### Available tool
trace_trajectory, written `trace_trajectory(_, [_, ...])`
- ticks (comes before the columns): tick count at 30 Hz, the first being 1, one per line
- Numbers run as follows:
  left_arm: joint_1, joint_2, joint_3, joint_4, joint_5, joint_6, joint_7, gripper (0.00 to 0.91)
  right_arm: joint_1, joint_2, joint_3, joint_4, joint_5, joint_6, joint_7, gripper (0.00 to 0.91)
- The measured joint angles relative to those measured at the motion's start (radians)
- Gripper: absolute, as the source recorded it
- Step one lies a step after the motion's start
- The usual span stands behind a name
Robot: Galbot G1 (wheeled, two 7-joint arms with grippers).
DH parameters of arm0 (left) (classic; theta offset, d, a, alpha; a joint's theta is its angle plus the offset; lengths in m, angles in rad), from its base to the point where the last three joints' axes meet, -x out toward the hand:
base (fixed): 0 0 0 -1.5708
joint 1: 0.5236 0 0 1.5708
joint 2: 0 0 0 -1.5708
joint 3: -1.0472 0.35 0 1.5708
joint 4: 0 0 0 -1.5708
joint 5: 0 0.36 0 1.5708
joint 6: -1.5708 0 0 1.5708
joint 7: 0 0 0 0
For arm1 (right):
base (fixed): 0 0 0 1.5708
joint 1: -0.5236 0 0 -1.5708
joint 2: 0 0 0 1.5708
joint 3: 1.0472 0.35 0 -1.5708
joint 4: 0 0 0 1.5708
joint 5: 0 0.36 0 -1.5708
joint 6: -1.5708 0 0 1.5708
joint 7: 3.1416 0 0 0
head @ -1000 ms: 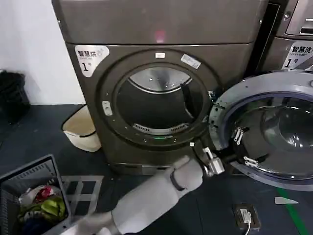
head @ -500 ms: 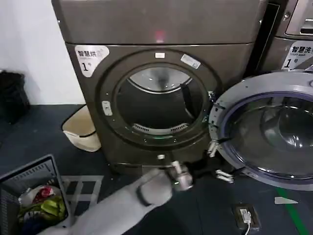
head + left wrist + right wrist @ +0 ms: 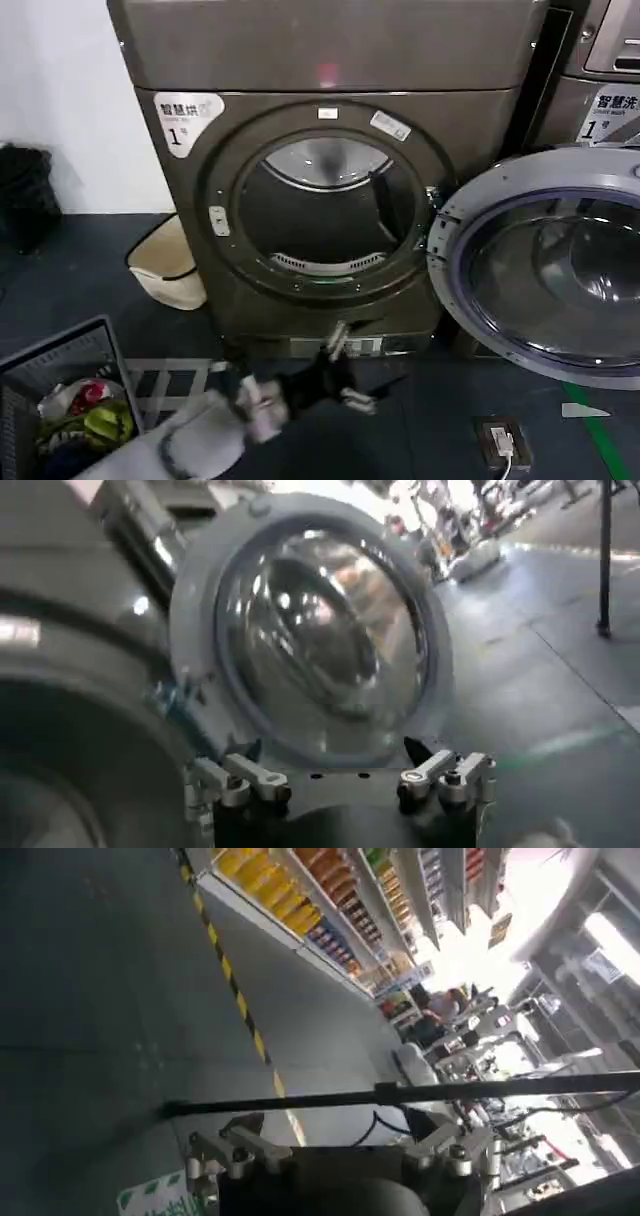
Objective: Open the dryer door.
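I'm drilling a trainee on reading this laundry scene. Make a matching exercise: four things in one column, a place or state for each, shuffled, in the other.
Things:
1. dryer door
2. left gripper
3. basket of clothes
4. cream basin

Places or states:
A. low before the dryer, jaws open
B. swung wide open
C. floor, beside the dryer's left side
D. near left corner, head view

Pairs: 1-B, 2-A, 3-D, 4-C

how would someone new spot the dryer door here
Find the big bronze-grey dryer with the "1" sticker and open round drum. The dryer door hangs swung open on its right: a pale grey ring around dark glass, unlike the neighbouring machine's door.
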Motion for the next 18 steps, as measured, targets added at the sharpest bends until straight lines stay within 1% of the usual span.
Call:
trace_trajectory(4, [0.107,0.081,-0.114,-0.014,-0.075,0.008,-0.003,0.907,0.014,0.000,-0.002,0.013,-0.004,-0.011,-0.025,0.907])
trace_trajectory(11, [0.272,0.201,-0.272,-0.005,-0.204,0.077,-0.046,0.907,0.035,-0.015,0.000,0.021,-0.003,-0.037,-0.049,0.907])
trace_trajectory(18, [0.416,0.302,-0.402,0.006,-0.321,0.186,-0.106,0.907,0.058,-0.021,0.008,0.030,-0.018,-0.046,-0.075,0.907])
